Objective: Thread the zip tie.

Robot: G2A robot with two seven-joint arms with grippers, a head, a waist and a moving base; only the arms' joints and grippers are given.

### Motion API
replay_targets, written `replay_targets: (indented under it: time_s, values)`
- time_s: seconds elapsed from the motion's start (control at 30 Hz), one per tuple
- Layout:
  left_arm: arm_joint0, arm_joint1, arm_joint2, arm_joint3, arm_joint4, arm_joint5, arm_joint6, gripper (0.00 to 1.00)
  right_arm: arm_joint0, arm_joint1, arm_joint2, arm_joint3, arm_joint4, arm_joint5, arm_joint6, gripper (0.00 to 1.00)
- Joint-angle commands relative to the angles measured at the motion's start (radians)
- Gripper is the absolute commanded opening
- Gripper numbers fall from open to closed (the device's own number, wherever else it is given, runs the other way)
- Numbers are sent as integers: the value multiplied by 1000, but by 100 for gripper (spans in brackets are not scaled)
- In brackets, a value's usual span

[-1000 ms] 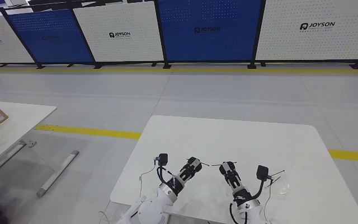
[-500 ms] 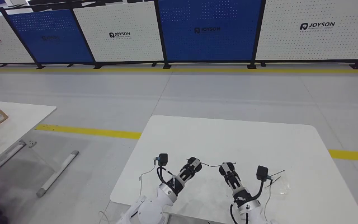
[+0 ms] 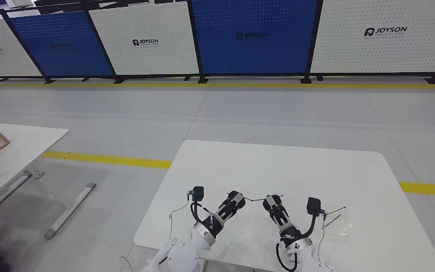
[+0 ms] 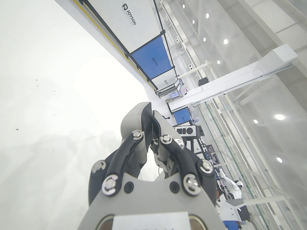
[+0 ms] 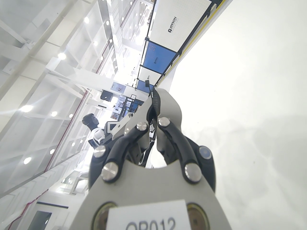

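the right gripper (image 5: 153, 98) is clamping its two fingers tight together on the black zip tie (image 5: 151, 90). the strap is poking out past the fingertips, with its small square head at the free end. the left gripper (image 4: 152, 118) is holding just as tightly shut, its pads squeezing a thin dark strip seen edge-on, part of a second, separate zip tie. from above, both grippers are hanging close together, tips facing one another, over the near part of the white table (image 3: 285, 163), and a fine dark line is bridging the gap between them. beyond the right arm's outer side, a clear plastic wrapper (image 3: 342, 224) is lying on the tabletop, well apart from the ties.
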Motion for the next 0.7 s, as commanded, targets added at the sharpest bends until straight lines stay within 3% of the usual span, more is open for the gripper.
replay_targets:
  time_s: [0.0, 0.67]
  values:
    - [0, 0, 0, 0, 0, 0, 0, 0, -1, -3, -2, 0, -7, 1, 0, 0]
    - [0, 0, 0, 0, 0, 0, 0, 0, -43, -15, 36, -20, -32, -32, 1, 0]
